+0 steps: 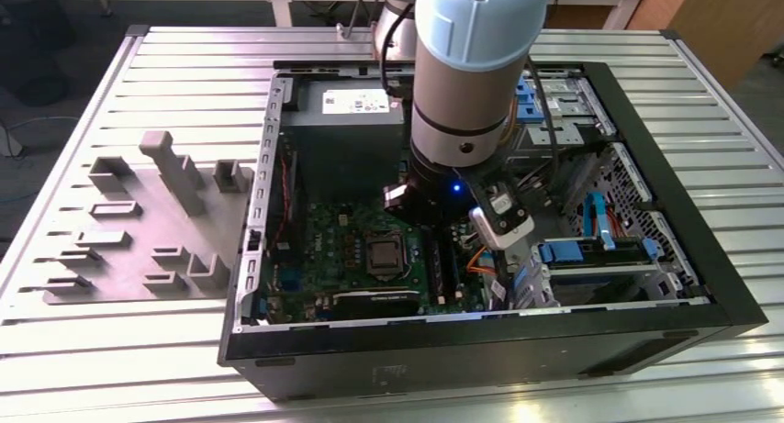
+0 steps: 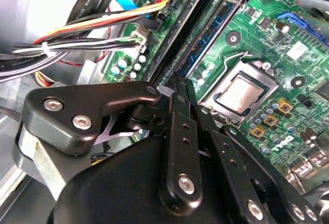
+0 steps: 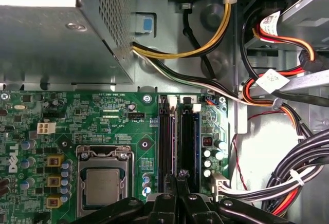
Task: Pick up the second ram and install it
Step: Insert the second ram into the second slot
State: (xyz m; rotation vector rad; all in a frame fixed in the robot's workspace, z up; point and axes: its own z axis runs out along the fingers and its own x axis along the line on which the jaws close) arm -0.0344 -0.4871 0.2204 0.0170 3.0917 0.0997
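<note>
On the exterior view's left you have a grey moulded fixture [image 1: 147, 221] lying on the slatted metal worktop [image 1: 123, 350], just beside the open computer case [image 1: 490, 340]. Inside the case, the power-supply box [image 1: 355, 111] sits at the far side. The green motherboard [image 1: 330, 230] lies nearer to you, with its processor socket [image 1: 384, 253] roughly in the middle.

The arm [image 1: 472, 65] comes straight down into the case to the right of that socket. In both wrist views you see the end effector [image 3: 180, 178] [image 2: 181, 82] with its fingers drawn together. Their tips are low over the pair of long memory slots [image 3: 177, 131] that run alongside the socket [image 3: 103, 185].

You can make out a narrow blue-green strip standing in the slot line just ahead of the fingertips in the second wrist view. That looks like the second ram [image 2: 216, 31], seated on the board rather than carried. You cannot tell whether the fingertips touch it or whether it is fully pressed home.

Right of the slots, bundled black, red, orange and yellow cables [image 3: 288, 178] cross the case floor. Further right in the exterior view, bright blue drive brackets [image 1: 576, 250] sit in the drive bays against the case's right wall.
</note>
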